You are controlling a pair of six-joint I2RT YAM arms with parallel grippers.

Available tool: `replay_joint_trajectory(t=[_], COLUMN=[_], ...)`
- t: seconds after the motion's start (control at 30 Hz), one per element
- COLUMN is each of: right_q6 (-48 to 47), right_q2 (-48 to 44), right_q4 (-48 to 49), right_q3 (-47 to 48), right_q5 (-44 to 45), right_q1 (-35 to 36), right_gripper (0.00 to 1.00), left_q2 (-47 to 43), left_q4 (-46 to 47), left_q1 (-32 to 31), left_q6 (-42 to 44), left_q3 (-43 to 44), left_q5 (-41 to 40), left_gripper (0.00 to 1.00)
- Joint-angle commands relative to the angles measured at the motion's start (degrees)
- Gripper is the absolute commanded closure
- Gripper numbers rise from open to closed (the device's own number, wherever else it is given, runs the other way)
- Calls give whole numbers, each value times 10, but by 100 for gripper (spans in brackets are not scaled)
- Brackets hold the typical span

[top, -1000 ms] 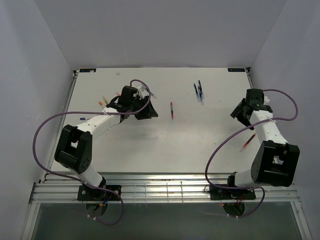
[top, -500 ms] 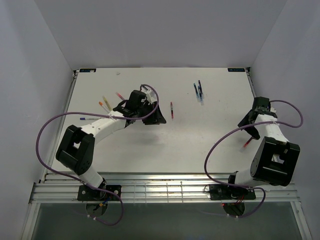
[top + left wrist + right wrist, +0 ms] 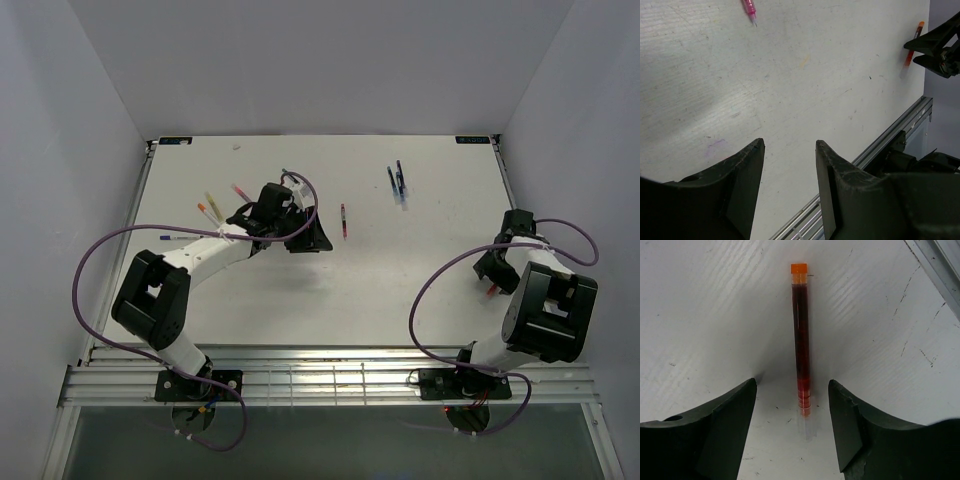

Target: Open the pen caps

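Observation:
An orange-red pen [image 3: 801,340] with an orange end cap [image 3: 799,268] lies flat on the table, seen in the top view as the orange-red pen [image 3: 492,289]. My right gripper [image 3: 792,385] is low over it and open. Its fingers straddle the pen's near end, with a gap on each side. My left gripper [image 3: 789,143] hovers open and empty over bare table, at mid-left in the top view [image 3: 306,238]. A red pen [image 3: 343,220] lies just right of it. Two blue pens [image 3: 397,182] lie farther back. Pink [image 3: 240,190], yellow [image 3: 212,202] and orange [image 3: 205,212] pens lie at the left.
A small blue piece [image 3: 165,238] lies near the left edge. The left wrist view shows the pink pen's tip [image 3: 750,10] and the right gripper's fingers [image 3: 935,42] beside the orange-red pen [image 3: 912,47]. A metal rail [image 3: 330,375] runs along the near edge. Purple cables [image 3: 90,260] loop off both arms.
The right arm pulled back toward the near right and came down over the orange-red pen, its jaws narrowing slightly. The left arm shifted right, then stayed still.

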Motion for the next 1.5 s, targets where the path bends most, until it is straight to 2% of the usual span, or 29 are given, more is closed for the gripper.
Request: replay_joint_trajectory(t=[0.0,0.13,0.33,0.57,0.7,0.8,0.9,0.93,1.07,1.23,1.47], right_q6=[5,6,-1,-20,-29,-31,-13,-3,82,159,178], right_q2=[12,22,35,42,17,-29,-79,-90,-133,-153,-105], right_q4=[30,44,53,59,40,33,36,41,89,163,160], right_q3=[-11,-27,-40,-46,-13,9,40,53,68,73,126], right_q5=[-1,-4,4,-10,-32,-81,-139,-165,-219,-217,-151], right_q1=[-5,-5,-5,-3,13,53,128,173,286,397,497], right_gripper=[35,39,53,91,92,92,92,92,92,92,92], left_q2=[-27,-29,-36,-59,-72,-89,-114,-119,-143,-154,-168], left_q4=[10,11,17,25,26,39,58,63,95,105,114], left_q1=[-3,-3,-4,-4,-4,-4,-4,-4,-4,-16,-39], left_q6=[1,1,-5,-12,-12,-6,-1,-1,-6,-12,-27], left_q3=[-8,-12,-22,-41,-43,-46,-57,-62,-85,-110,-114], left_q5=[9,7,8,6,17,39,66,72,95,88,67], left_gripper=[44,44,44,44,44,44,44,44,43,41,39])
